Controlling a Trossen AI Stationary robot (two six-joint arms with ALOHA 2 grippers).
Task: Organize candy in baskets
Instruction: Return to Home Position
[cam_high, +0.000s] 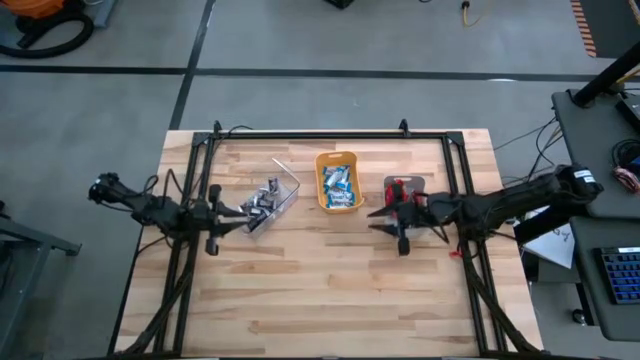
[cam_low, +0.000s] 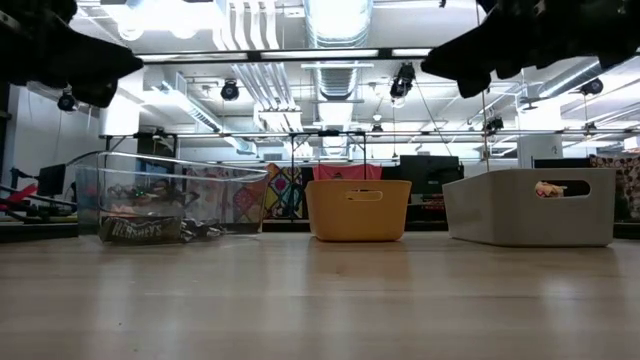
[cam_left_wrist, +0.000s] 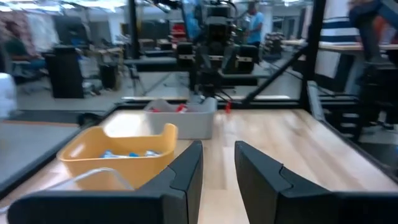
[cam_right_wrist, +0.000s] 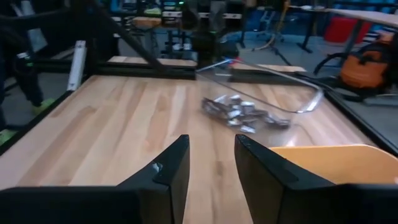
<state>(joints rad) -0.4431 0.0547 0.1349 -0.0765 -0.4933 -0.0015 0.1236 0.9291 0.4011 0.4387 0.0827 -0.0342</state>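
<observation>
Wooden tabletop (cam_high: 330, 290) with three baskets in a row mid-table, no loose candy seen on the wood. Dark silver candy (cam_high: 262, 203) in clear basket (cam_high: 287, 188), blue-and-white candy (cam_high: 338, 185) in orange basket (cam_high: 338, 157), red candy (cam_high: 398, 187) in grey basket (cam_high: 417, 181). Looks sorted, so probably only the retreat left.

Left gripper (cam_high: 238, 213) just beside the clear basket, fingers slightly parted, nothing between them. Right gripper (cam_high: 380, 218) above the grey basket, same narrow gap, also empty.

Little risk of clipping a basket on the way out. Clear one askew to the other two and probably light. Little chance of shoving or tipping it with a sideways swing, spilling the dark bars. Same for grey on the right side. Both already above the rims, so can pull straight back. Easy to judge rim clearance from the low view.
</observation>
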